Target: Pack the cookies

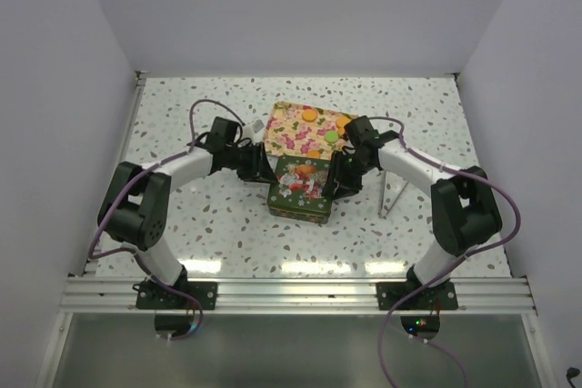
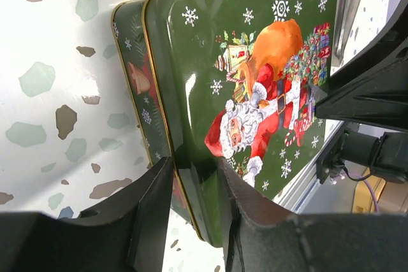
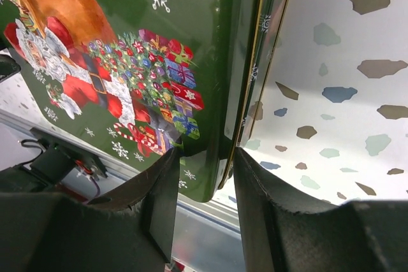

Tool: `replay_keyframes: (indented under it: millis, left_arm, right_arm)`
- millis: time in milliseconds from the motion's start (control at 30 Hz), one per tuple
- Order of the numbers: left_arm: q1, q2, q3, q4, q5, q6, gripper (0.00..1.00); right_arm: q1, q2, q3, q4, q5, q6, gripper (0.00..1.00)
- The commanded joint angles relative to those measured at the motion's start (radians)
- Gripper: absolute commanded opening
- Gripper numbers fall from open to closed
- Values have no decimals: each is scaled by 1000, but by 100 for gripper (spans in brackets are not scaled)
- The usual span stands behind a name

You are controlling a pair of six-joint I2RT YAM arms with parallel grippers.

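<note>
My left hand (image 2: pixel 194 170), right hand (image 3: pixel 205 157) clamp Santa lid (image 1: pixel 305 179) at opposite rims; uneven lift may jam it on tin base (image 2: pixel 131 81).

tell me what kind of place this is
Probably a robot lab test cell: plain white walls box in a speckled tabletop, a left arm and right arm are bolted to a metal rail at its near edge, and a Santa tin sits between them as a prop.
</note>
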Motion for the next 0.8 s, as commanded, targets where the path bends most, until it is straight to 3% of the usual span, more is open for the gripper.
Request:
replay_keyframes:
  millis: [0, 400, 767]
  left_arm:
    - [-21, -48, 41, -23, -14, 24, 39]
    - [-68, -95, 27, -56, -57, -1, 40]
    - [-70, -107, -25, -54, -125, -36, 40]
  right_arm:
    - [9, 35, -58, -51, 109, -25, 40]
    - [9, 17, -12, -131, 157, -60, 44]
    - [11, 23, 19, -107, 103, -54, 44]
